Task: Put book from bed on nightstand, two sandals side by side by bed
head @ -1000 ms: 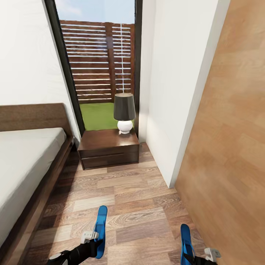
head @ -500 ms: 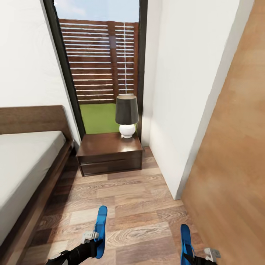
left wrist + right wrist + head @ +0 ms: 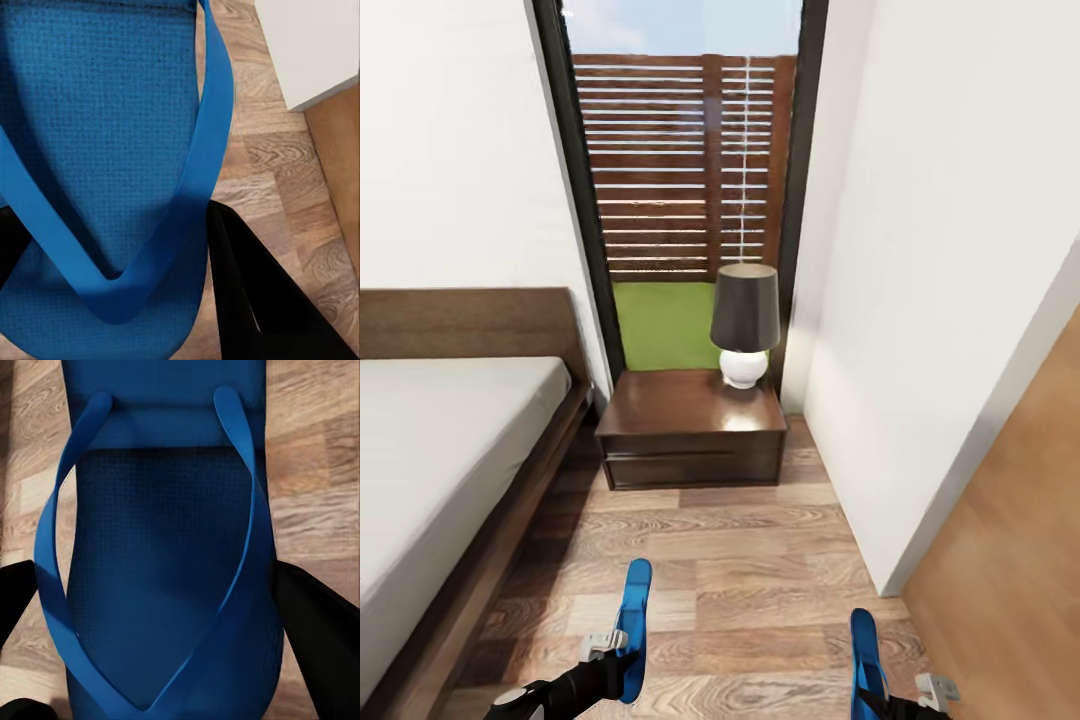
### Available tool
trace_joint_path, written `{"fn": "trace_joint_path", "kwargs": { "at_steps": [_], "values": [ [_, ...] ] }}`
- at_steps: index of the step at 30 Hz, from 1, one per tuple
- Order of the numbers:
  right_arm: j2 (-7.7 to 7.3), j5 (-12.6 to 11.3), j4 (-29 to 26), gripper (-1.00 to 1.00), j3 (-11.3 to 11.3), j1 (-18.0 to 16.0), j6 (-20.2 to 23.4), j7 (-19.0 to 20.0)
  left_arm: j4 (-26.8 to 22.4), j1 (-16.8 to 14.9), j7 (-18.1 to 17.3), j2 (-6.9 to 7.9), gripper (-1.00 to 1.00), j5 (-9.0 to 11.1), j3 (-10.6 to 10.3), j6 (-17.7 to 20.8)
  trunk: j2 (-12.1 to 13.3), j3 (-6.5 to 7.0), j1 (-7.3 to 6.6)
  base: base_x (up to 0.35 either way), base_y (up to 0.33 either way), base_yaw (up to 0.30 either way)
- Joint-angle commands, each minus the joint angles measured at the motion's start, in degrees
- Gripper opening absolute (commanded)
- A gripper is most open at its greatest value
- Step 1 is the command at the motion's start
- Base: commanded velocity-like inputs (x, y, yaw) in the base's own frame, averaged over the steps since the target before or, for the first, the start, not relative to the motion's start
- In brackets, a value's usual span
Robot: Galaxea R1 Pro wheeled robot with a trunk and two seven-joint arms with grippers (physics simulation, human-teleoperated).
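Note:
I hold a bright blue sandal in each hand. My left gripper [image 3: 618, 662] is shut on one sandal [image 3: 632, 612], low above the wood floor beside the bed [image 3: 430, 450]. Up close that sandal [image 3: 112, 150] lies between black fingers [image 3: 255, 300]. My right gripper [image 3: 882, 696] is shut on the other sandal [image 3: 865, 655], whose sole and straps [image 3: 165, 555] sit between the fingers [image 3: 319, 637]. A dark brown nightstand [image 3: 670, 410] stands ahead, against the window, at the head of the bed. The book is out of view.
A lamp [image 3: 746, 322] with a dark shade and white base stands on the nightstand's right rear corner. A white wall [image 3: 920, 300] closes the right side, with a wood-panelled surface [image 3: 1010, 560] beyond it. A strip of plank floor [image 3: 720, 560] runs between bed and wall.
The whole head view has shifted: the camera turned, so window, nightstand and lamp now sit further right and stand straighter. Both sandals stay held in the same place in the picture.

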Motion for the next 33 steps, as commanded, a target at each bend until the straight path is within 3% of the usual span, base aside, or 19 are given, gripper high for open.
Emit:
{"fn": "trace_joint_path", "kwargs": {
  "at_steps": [1, 23, 33],
  "values": [
    [-0.02, -0.4, 0.1, -1.0, 0.0, 0.0, -0.1, 0.2, 0.1, -0.1, -0.3, -0.01, -1.0, -0.1, 0.2, -0.2, 0.0, -0.05, 0.03, 0.329, 0.0, 0.097],
    [-0.02, -0.4, 0.2, -1.0, 0.0, 0.0, -0.1, 0.2, 0.1, -0.1, -0.2, -0.07, -1.0, -0.1, 0.2, -0.2, 0.0, -0.05, 0.03, 0.329, -0.001, 0.007],
    [-0.02, -0.4, 0.2, -1.0, 0.0, 0.0, -0.1, 0.2, 0.1, -0.1, -0.2, -0.1, -1.0, -0.2, 0.2, -0.2, 0.0, -0.05, 0.03, 0.278, -0.133, 0.012]
  ]
}}
